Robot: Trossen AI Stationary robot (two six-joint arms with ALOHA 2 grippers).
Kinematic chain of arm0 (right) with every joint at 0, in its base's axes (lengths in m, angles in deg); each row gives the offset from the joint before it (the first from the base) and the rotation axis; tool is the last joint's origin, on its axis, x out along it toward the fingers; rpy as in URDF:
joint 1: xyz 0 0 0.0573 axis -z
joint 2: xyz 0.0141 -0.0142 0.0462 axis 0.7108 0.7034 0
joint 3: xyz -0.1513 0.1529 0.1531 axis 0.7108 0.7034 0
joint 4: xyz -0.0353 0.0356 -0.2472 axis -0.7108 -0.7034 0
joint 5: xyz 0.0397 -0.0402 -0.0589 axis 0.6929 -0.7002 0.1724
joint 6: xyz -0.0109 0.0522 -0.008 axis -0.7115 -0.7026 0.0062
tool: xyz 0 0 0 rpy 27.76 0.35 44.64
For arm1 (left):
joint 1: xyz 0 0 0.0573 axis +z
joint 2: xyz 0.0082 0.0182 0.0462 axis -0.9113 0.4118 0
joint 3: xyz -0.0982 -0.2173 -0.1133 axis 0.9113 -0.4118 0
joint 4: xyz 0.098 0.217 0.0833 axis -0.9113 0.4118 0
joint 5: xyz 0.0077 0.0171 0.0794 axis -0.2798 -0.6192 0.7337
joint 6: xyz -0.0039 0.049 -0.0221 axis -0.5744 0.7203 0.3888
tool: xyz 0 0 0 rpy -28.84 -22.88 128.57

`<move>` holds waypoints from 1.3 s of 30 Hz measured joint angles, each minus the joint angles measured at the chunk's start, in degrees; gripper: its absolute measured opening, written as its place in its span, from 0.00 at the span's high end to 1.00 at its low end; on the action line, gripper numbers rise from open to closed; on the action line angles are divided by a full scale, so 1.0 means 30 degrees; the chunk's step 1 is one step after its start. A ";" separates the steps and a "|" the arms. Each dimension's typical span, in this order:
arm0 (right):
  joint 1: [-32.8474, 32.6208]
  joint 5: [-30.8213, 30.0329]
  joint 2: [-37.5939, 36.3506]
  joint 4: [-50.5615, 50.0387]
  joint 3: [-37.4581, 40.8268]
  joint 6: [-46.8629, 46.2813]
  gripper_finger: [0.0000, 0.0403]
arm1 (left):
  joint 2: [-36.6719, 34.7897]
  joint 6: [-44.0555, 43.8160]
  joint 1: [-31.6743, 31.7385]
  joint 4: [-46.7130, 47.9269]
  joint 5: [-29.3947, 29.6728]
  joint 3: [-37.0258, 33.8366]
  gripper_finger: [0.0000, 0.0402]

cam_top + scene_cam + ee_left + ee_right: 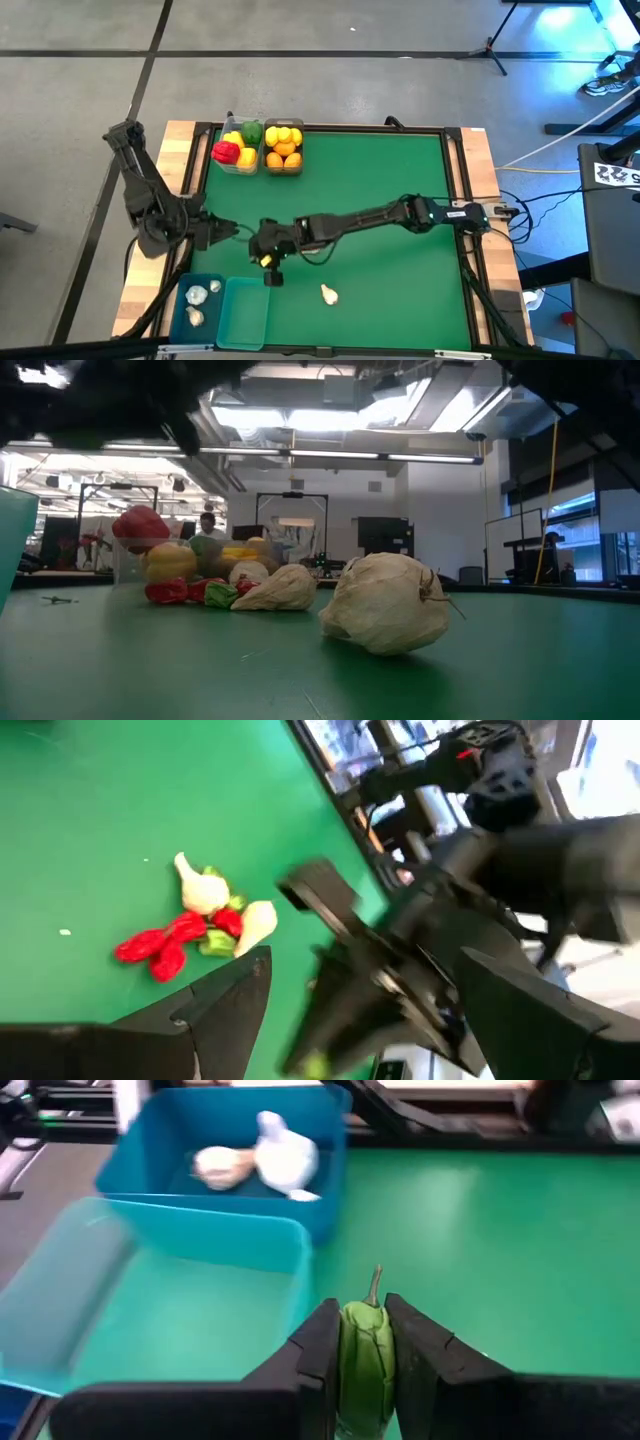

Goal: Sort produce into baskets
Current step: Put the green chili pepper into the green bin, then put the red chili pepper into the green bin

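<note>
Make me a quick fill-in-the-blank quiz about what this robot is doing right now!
1. The right gripper is shut on a small ____ chili.
2. The darker teal plastic basket holds white ____ bulbs.
3. The lighter teal basket beside it is ____.

Missing words: green; garlic; empty

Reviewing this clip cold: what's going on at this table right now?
The right gripper holds a green chili just short of the empty teal bin. The neighbouring blue bin holds garlic bulbs. Peppers and citrus fill the two clear bins at the far edge. Some garlic bulbs lie loose on the mat. The left gripper moves nearby, open.
</note>
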 joint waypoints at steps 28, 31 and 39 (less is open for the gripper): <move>-0.2099 0.1747 0.1147 0.5222 0.0054 -0.0097 0.65 | -0.8384 0.5257 0.2710 0.3066 -0.0457 0.0000 0.24; -0.2099 0.1900 0.1283 0.5124 0.0039 -0.0077 0.54 | -0.8093 0.4580 0.2710 0.3394 -0.0457 -0.0007 0.24; -0.1968 -0.1086 0.0392 0.3149 0.0029 0.0779 0.40 | -0.7476 0.4289 0.2710 0.3395 -0.0457 -0.0007 0.24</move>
